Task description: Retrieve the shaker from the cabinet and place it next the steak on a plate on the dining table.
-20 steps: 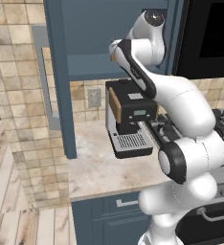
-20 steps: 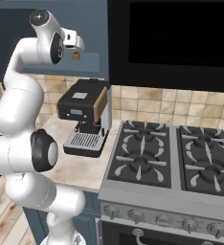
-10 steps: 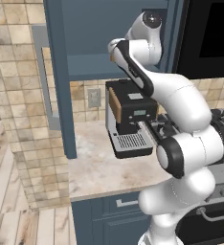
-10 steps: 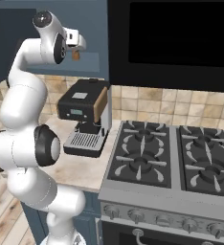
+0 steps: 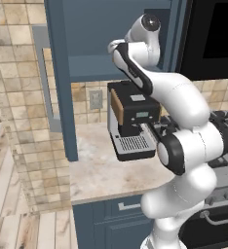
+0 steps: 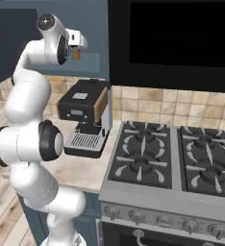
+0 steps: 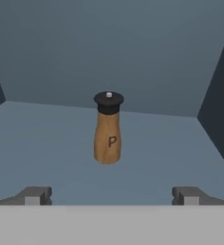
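Hand view: the shaker (image 7: 108,128) stands upright on the cabinet (image 7: 133,52) shelf, centred ahead of the gripper (image 7: 112,195), whose fingers are spread wide and hold nothing. Judging by this, the task is barely begun: grasping the shaker, lifting it out and carrying it to the table all remain.

Arm raised high, pincer (image 7: 109,196) tilted downward, jaws spread wide, holding nothing

This is a home kitchen: a gas stove (image 6: 177,163), a coffee machine (image 6: 84,115) on a marbled surface (image 5: 106,170), tiled wall, blue cabinet (image 5: 86,53).
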You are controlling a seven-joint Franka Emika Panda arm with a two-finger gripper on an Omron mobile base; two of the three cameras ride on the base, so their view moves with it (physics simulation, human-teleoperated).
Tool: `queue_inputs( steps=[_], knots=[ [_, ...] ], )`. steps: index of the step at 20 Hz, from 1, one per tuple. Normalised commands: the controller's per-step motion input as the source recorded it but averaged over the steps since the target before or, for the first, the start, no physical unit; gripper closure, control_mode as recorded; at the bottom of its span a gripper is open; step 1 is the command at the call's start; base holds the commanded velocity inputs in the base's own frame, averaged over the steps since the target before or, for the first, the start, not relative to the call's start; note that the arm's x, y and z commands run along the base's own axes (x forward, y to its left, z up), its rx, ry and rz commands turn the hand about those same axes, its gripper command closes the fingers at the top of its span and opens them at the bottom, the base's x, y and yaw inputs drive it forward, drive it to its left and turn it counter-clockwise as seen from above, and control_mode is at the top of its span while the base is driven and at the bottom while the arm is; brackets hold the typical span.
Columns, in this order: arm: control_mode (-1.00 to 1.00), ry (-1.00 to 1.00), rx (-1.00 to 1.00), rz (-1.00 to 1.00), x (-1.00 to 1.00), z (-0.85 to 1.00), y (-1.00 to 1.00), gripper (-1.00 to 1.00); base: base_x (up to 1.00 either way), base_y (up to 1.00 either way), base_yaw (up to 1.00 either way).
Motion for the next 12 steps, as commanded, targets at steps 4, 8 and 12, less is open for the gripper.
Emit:
queue_inputs(
  steps=[4,8,12],
  knots=[
    [-1.0,0.0,0.0,0.0,0.25,0.0,0.21,-1.0,0.0,0.0,0.0],
    [-1.0,0.0,0.0,0.0,0.23,0.0,0.22,-1.0,0.0,0.0,0.0],
    [-1.0,0.0,0.0,0.0,0.29,0.0,0.09,-1.0,0.0,0.0,0.0]
  ],
)
